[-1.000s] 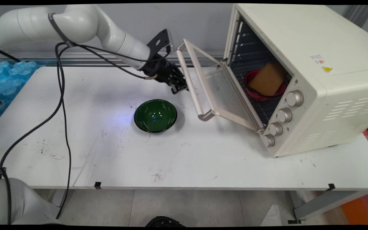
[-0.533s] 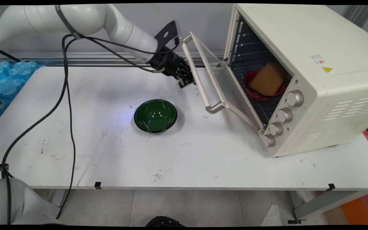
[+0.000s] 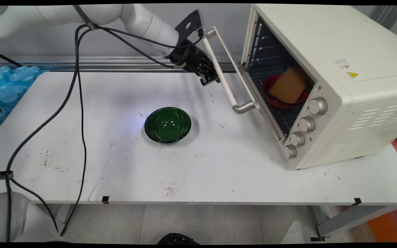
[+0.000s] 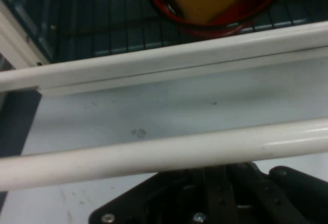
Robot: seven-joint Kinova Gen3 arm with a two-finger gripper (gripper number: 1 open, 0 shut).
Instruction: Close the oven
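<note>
Gripper (image 3: 209, 80) was pressed up against the handle bar (image 3: 219, 72) of the oven door (image 3: 234, 74), on its outer side. Jaws: clenched shut. Door stood partly raised, tilted off the oven (image 3: 326, 79) at an angle. Inside, on the wire rack (image 3: 281, 113), sat a red bowl (image 3: 283, 101) with a tan slab (image 3: 289, 84) leaning in it. Green bowl (image 3: 168, 124) sat upright on the worktop (image 3: 198, 165), well apart from the gripper, left of the oven.
</note>
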